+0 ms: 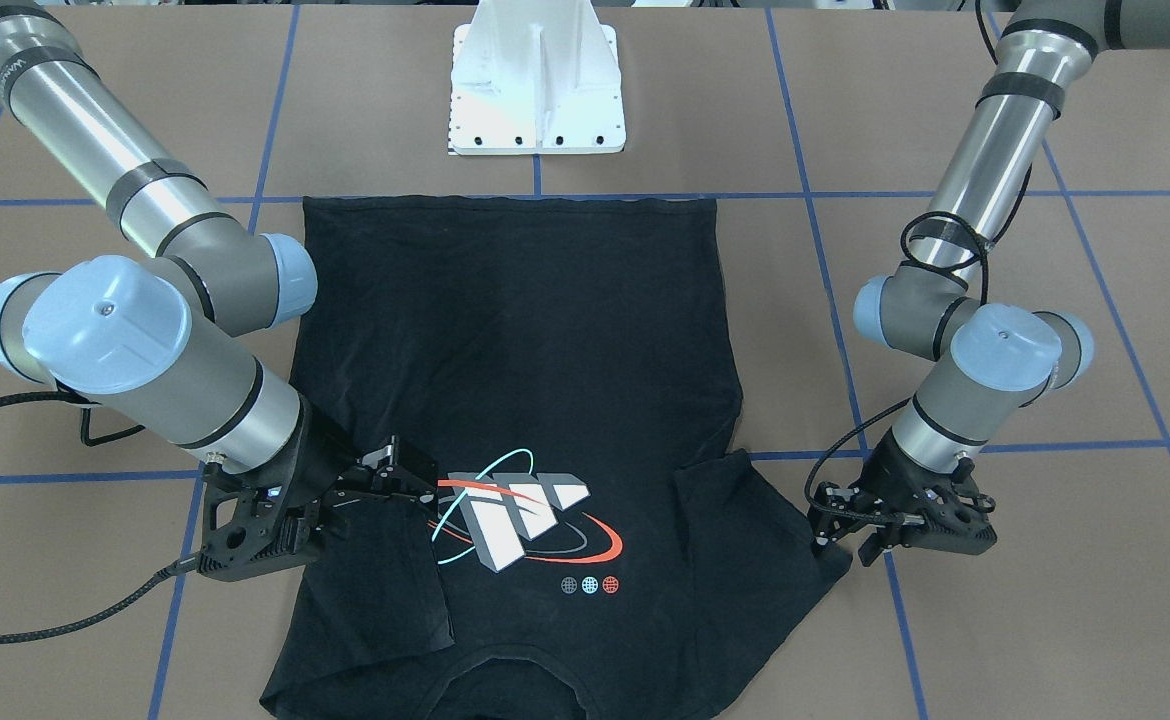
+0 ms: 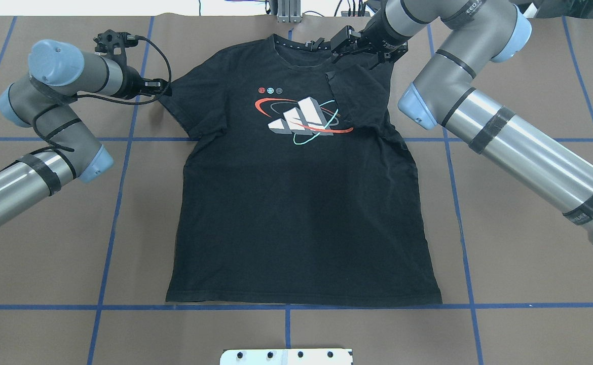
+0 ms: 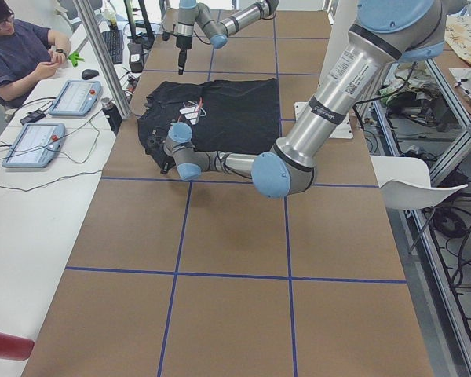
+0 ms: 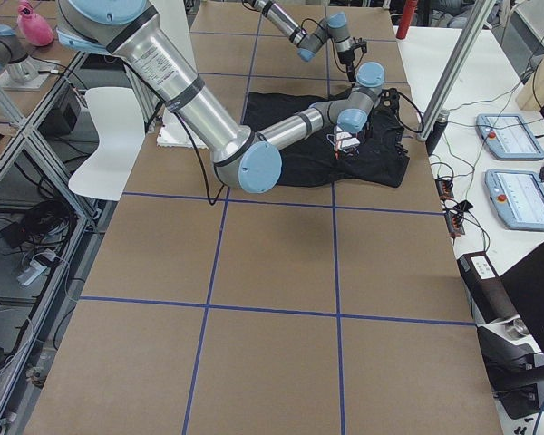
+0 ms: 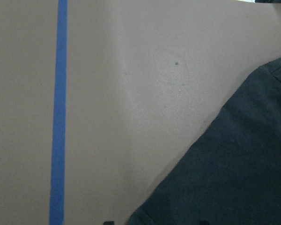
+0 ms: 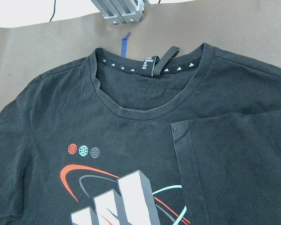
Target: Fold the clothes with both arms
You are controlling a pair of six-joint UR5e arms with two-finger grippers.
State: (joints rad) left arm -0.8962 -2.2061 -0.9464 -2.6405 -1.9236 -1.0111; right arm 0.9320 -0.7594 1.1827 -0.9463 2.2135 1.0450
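Observation:
The black T-shirt (image 2: 296,213) lies flat and face up on the brown table, collar at the far side from the robot. Its orbit graphic (image 2: 301,119) shows on the chest. One sleeve (image 2: 360,96) is folded inward onto the chest, up to the graphic's edge; it also shows in the right wrist view (image 6: 234,159). My right gripper (image 2: 338,45) hovers above that fold, open and empty. The other sleeve (image 2: 185,109) lies spread out. My left gripper (image 2: 164,87) is low at that sleeve's outer edge, open, its fingertips apart at the hem (image 5: 234,164).
The white base pedestal (image 1: 537,90) stands at the robot's side of the table. Blue tape lines (image 2: 119,177) mark a grid on the brown surface. An aluminium frame post (image 6: 119,9) stands beyond the collar. An operator (image 3: 20,51) sits at a side desk with tablets.

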